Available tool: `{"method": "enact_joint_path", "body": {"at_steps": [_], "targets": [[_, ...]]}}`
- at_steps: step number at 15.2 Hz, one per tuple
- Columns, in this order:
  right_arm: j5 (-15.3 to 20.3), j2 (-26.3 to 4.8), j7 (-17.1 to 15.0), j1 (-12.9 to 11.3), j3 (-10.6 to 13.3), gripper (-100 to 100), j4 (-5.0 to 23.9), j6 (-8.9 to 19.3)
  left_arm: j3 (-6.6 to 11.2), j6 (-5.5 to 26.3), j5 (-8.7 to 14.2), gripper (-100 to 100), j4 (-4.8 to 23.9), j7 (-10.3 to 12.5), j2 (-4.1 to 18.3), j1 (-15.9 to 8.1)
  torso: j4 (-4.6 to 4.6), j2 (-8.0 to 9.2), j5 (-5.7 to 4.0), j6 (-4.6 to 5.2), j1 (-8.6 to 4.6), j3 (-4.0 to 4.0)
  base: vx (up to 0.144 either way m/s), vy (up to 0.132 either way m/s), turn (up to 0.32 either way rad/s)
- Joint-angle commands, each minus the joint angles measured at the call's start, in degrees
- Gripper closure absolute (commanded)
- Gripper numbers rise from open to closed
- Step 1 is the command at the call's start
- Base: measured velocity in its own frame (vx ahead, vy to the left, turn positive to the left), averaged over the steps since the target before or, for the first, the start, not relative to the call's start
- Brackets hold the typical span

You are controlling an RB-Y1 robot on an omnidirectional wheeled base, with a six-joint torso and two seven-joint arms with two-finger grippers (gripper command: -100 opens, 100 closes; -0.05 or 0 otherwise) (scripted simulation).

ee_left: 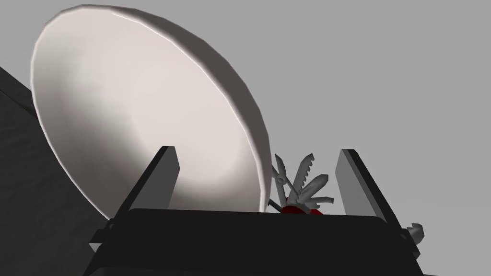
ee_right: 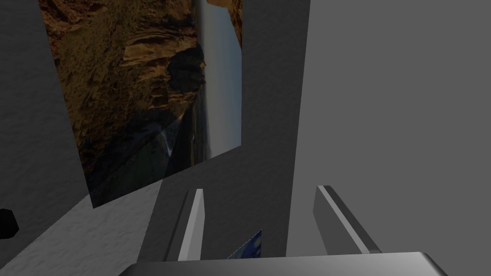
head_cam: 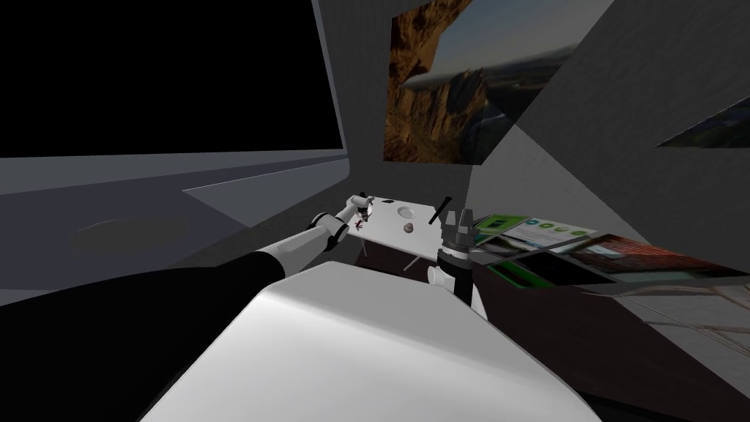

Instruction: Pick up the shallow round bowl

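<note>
The shallow round bowl [ee_left: 134, 105] is white and looms large right in front of my left gripper [ee_left: 258, 150]. This gripper is open, and its rim runs between the two fingers: one finger [ee_left: 160, 177] stands over the bowl's inside, the other [ee_left: 357, 182] outside it. A red multi-tool [ee_left: 299, 187] with fanned grey blades lies between the fingers, just past the rim. In the head view my left gripper [head_cam: 362, 209] reaches over the far left corner of a small white table [head_cam: 388, 233]. My right gripper [head_cam: 455, 215] points upward beside the table, open and holding nothing.
On the table lie a small grey ball [head_cam: 409, 228], a round white dish-like shape [head_cam: 404, 212] and a dark stick [head_cam: 439, 209]. Magazines [head_cam: 542, 233] are spread on a dark surface to the right. A landscape picture [head_cam: 454, 80] hangs on the wall behind.
</note>
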Motion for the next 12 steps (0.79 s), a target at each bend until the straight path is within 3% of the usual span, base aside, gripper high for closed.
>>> {"method": "enact_joint_path", "body": {"at_steps": [1, 4, 5, 9, 11, 12], "targets": [[0.0, 0.0, 0.0, 0.0, 0.0, 0, 0.0, 0.0, 0.43, -1.9, -0.4, -100, 1.1, 0.0, 0.2, 0.8, 0.0, 0.0, 0.0, 0.0, 0.0, 0.0, 0.029, 0.001, -0.158], [0.0, 0.0, 0.0, 0.0, 0.0, 0, 0.0, 0.0, 0.37, -1.2, -0.4, -100, 0.2, 0.2, 0.2, 1.1, 0.0, -0.02, -0.01, -0.03, 0.0, -0.01, 0.018, 0.002, -0.029], [0.0, 0.0, 0.0, 0.0, 0.0, 0, 0.0, 0.0, 0.39, -1.4, -0.4, 100, 0.3, 0.2, 0.2, 1.1, 0.01, 0.0, -0.01, -0.03, 0.0, 0.0, 0.0, 0.0, 0.0], [0.0, 0.0, 0.0, 0.0, 0.0, 0, 0.0, 0.0, 0.43, -1.3, -0.4, 100, 0.3, 0.2, 0.2, 1.2, 0.01, 0.03, -0.02, 0.0, -0.01, 0.02, 0.0, 0.0, 0.0], [0.0, 0.0, 0.0, 0.0, 0.0, 0, 0.0, 0.0, -0.34, 1.0, 0.3, 100, -0.3, 0.0, -0.3, -1.1, 0.07, 0.08, -0.05, -0.02, -0.02, 0.07, -0.026, 0.001, 0.18], [0.0, 0.0, 0.0, 0.0, 0.0, 0, 0.0, 0.0, -0.07, -0.1, -0.1, 100, -0.2, 0.3, -0.2, -0.1, 0.09, 0.16, -0.06, -0.05, -0.01, 0.12, -0.019, -0.001, 0.081]]}}
